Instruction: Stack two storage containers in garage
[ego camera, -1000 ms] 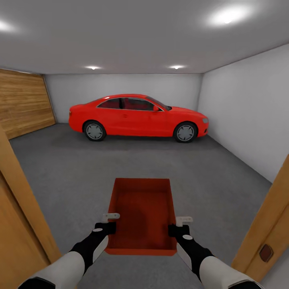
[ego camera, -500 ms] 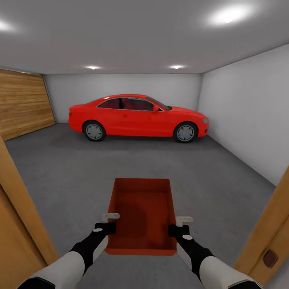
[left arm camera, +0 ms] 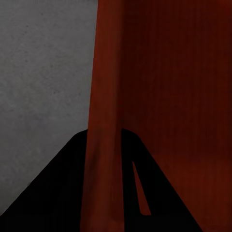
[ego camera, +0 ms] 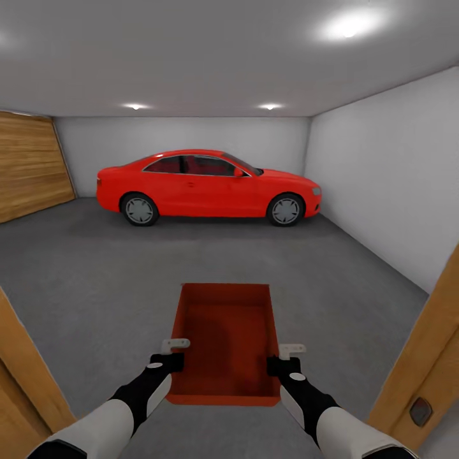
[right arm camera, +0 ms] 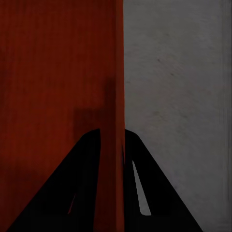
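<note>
Left door jamb slides outward vs earlier as base rolls thru doorway into garage, container (ego camera: 224,341) carried level out front above grey floor (ego camera: 95,274), left gripper (ego camera: 173,354) & right gripper (ego camera: 285,357) jaws each clamped on a long wall (left arm camera: 104,121) so it won't tip.

One orange-red storage container (ego camera: 226,341) is held level above the dark grey garage floor (ego camera: 95,280), lidless, empty, long axis pointing away. Its side walls are clamped by the left gripper (ego camera: 171,358) and right gripper (ego camera: 285,360).
</note>
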